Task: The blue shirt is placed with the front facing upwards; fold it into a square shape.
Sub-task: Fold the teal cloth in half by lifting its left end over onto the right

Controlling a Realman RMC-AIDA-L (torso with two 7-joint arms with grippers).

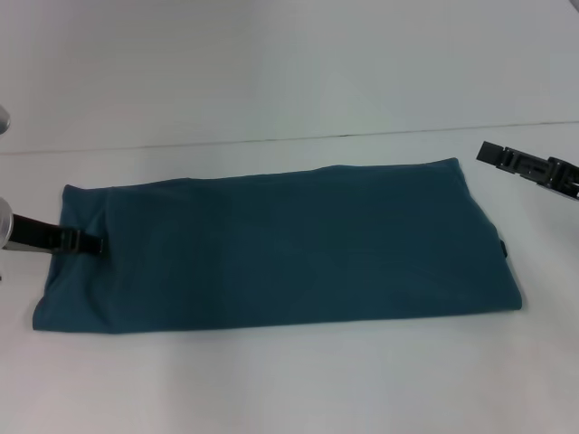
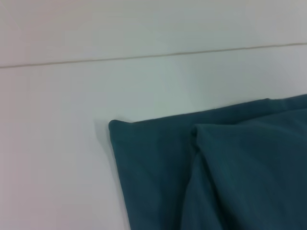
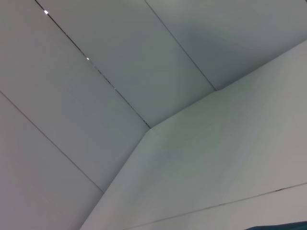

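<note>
Blue shirt [image 1: 280, 249] folded into long strip; left gripper [image 1: 90, 242] at its left end, grip unclear; right gripper [image 1: 529, 167] off beyond right end, finger state unclear.

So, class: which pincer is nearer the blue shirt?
Left. The left pincer sits over the blue shirt at its left end; the right pincer hangs clear beyond its far right corner.

Soft, even light from overhead leaves only faint shadows along the edges of the dark teal-blue cotton shirt [image 1: 280, 249] on the white desk [image 1: 289, 380]; all views look slightly hazy.
</note>
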